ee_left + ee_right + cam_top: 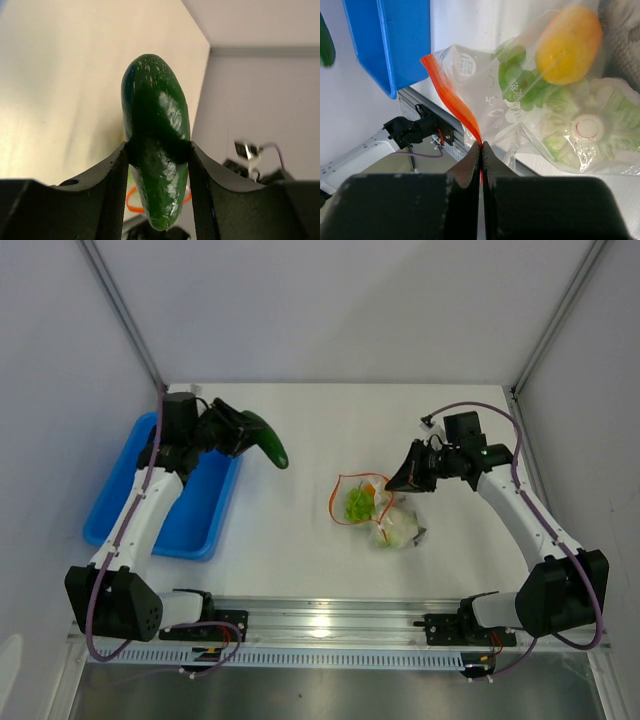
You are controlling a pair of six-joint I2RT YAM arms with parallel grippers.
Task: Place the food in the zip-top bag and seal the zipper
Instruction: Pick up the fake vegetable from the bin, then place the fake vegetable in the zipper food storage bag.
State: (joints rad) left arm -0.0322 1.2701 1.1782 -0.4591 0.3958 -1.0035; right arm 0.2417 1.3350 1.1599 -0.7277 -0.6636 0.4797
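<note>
Cucumber (156,150) clamped between left fingers (112,195); zipper (450,97) pinched in closed right fingers (468,169).

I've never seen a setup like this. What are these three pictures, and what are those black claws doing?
Two robot arms stand at the near edge of a white table. One picture looks down from above; the other two come from a camera on each wrist. The left pincer grips a green toy cucumber above the table, near a blue tray. The right pincer is shut on the orange strip at the mouth of a clear bag on the table. Inside are grapes, a yellow-orange piece and a leafy vegetable.
</note>
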